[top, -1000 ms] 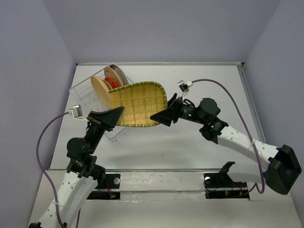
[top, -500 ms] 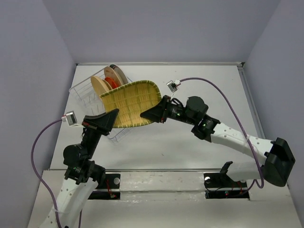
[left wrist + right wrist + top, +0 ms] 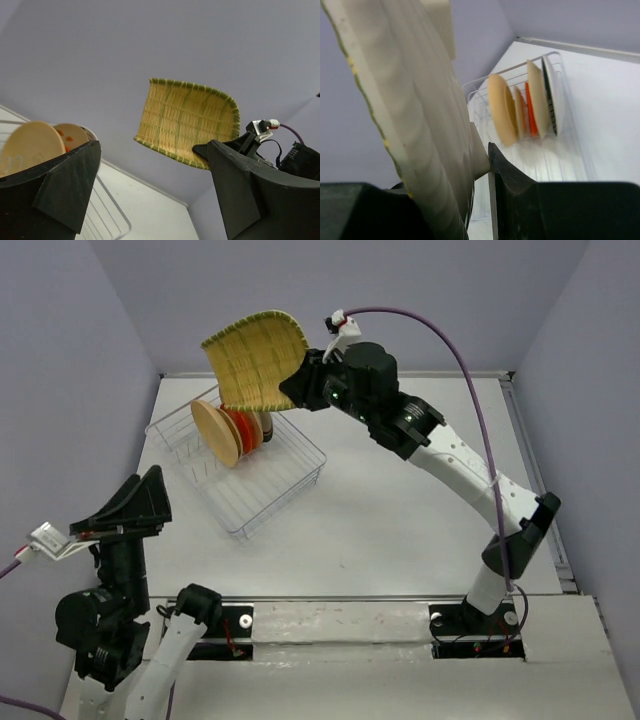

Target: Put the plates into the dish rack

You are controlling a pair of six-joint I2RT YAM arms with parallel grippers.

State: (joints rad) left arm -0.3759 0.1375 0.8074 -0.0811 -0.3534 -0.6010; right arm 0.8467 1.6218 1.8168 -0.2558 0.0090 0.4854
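Holding squarish yellow woven-look plate (image 3: pixel 250 355) clamped by one edge in right end effector (image 3: pixel 295 390), up high & tilted over far end of white wire dish rack (image 3: pixel 272 488), prob to clear round tan plate (image 3: pixel 215 432) + orange-red plate (image 3: pixel 241 426) standing on edge there. Got left end effector (image 3: pixel 135 502) spread wide, empty, parked well back near-left, outta the way. Gotta dodge those two going down.

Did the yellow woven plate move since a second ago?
Yes. In the top view the yellow plate, clamped in the right gripper, has gone from over the near side of the dish rack to beyond its far edge.
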